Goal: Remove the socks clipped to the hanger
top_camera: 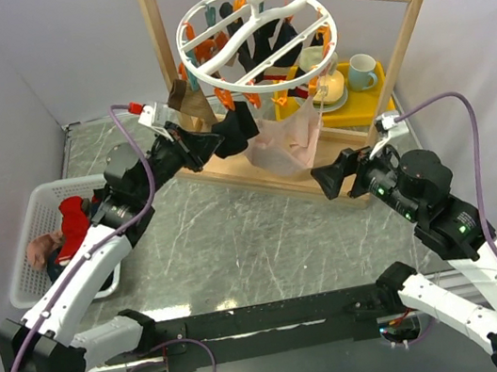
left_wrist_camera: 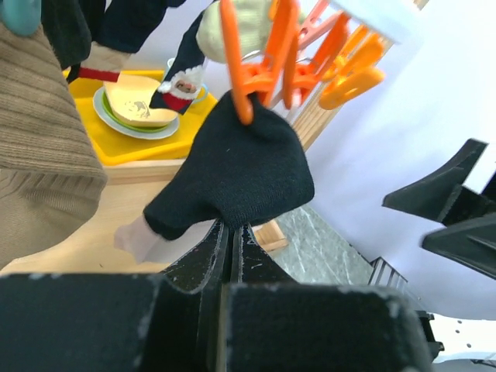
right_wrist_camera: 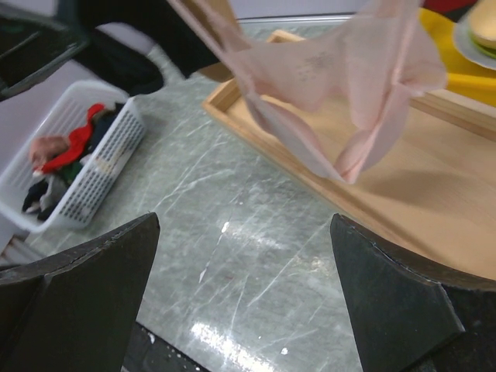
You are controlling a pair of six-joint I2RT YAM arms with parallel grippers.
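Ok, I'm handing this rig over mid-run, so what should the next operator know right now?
Left hand: shut on the black sock, which hangs from an orange clip.
Right hand: open, empty, near the pale pink sock, not touching.
Done: a red sock and others lie in the white basket.
Left: black, pink, brown sock and more, all clipped to the hanger.
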